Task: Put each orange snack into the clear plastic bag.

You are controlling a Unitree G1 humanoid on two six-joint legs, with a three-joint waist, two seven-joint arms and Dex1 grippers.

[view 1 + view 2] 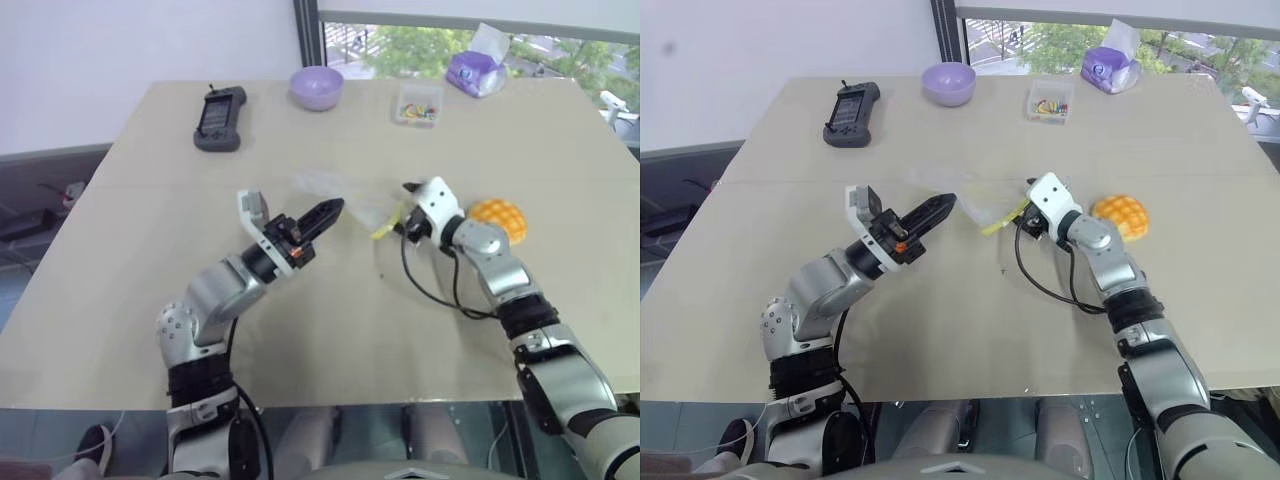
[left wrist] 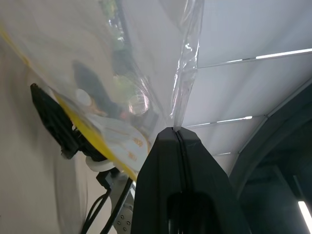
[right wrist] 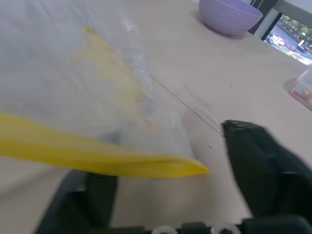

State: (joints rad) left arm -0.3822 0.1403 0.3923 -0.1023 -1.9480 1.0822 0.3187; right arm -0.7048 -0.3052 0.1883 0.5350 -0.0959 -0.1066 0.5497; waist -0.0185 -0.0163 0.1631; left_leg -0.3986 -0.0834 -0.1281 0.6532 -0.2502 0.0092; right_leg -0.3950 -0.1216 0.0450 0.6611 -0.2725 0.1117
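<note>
The clear plastic bag [image 1: 345, 195] hangs crinkled just above the table's middle, its yellow seal strip [image 1: 385, 229] facing my right arm. My left gripper [image 1: 335, 208] is shut on the bag's near edge; in the left wrist view the film rises from between its closed fingertips [image 2: 176, 130]. My right gripper [image 1: 403, 212] is open at the bag's mouth, and in the right wrist view the yellow strip [image 3: 97, 156] lies between its two spread fingers [image 3: 263, 170]. The orange snack [image 1: 501, 219], a round bun with a grid top, rests on the table just right of my right wrist.
Along the table's far side stand a black handheld device [image 1: 219, 118], a purple bowl [image 1: 317, 87], a small clear box of colourful bits [image 1: 418, 105] and a purple tissue packet [image 1: 475, 72]. A black cable [image 1: 425, 290] loops beside my right forearm.
</note>
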